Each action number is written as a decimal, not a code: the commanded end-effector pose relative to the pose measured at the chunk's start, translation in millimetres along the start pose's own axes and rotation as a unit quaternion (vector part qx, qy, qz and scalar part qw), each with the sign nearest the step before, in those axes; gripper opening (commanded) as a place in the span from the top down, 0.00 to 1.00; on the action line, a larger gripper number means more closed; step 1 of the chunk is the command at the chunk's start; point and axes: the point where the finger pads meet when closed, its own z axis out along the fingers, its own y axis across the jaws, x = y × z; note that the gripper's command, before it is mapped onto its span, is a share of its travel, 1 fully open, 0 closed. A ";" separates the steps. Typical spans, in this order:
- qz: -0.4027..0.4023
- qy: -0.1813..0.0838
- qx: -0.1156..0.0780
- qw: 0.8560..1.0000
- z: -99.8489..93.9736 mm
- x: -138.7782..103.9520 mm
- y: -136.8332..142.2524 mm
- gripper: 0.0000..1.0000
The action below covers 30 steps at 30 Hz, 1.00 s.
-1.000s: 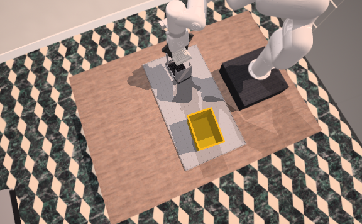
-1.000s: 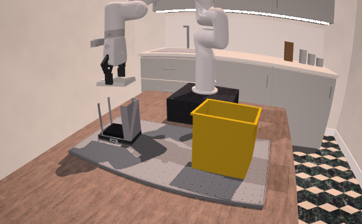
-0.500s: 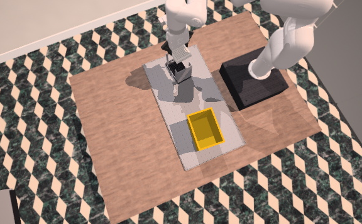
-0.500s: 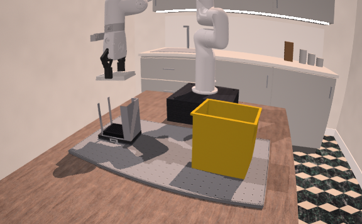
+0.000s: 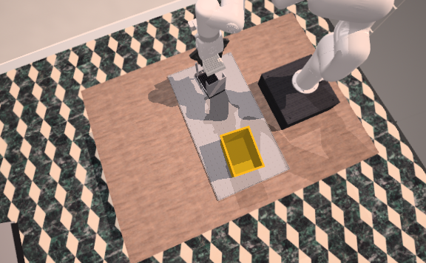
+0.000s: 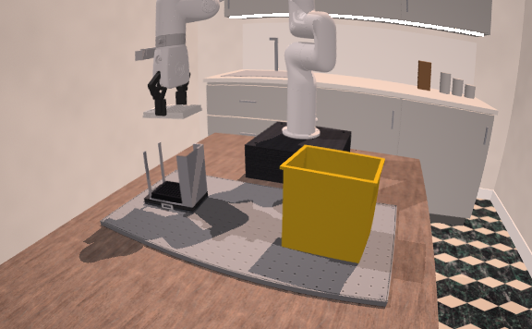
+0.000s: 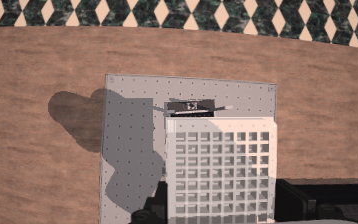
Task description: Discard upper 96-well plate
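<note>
My gripper (image 5: 209, 58) (image 6: 170, 100) (image 7: 220, 198) is shut on the upper 96-well plate (image 5: 214, 66) (image 6: 174, 111) (image 7: 220, 165), a white plate with a grid of wells. It holds the plate level, high above the stack rack K1 (image 5: 216, 86) (image 6: 192, 172) (image 7: 192, 106). The rack is grey with thin upright posts. The lower plate (image 5: 203, 78) (image 6: 167, 190) is black and lies in the rack's bottom. The plastics bin W1 (image 5: 234, 131) (image 6: 327, 217) is a yellow open box, upright, at the other end of the mat, well apart from the gripper.
A grey perforated mat (image 5: 238, 185) (image 6: 297, 273) (image 7: 130, 100) carries the rack and the bin on a wooden table (image 5: 134, 148) (image 6: 66, 286). The arm's black base block (image 5: 297, 96) (image 6: 270, 152) stands beside the mat. Kitchen cabinets line the far wall.
</note>
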 end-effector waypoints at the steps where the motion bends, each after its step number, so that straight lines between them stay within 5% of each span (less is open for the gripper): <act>1: 0.063 0.001 0.003 0.998 -1.4 -11.9 -2.7 1.00; 30: 0.066 0.001 0.005 0.998 0.7 -95.0 -13.0 1.00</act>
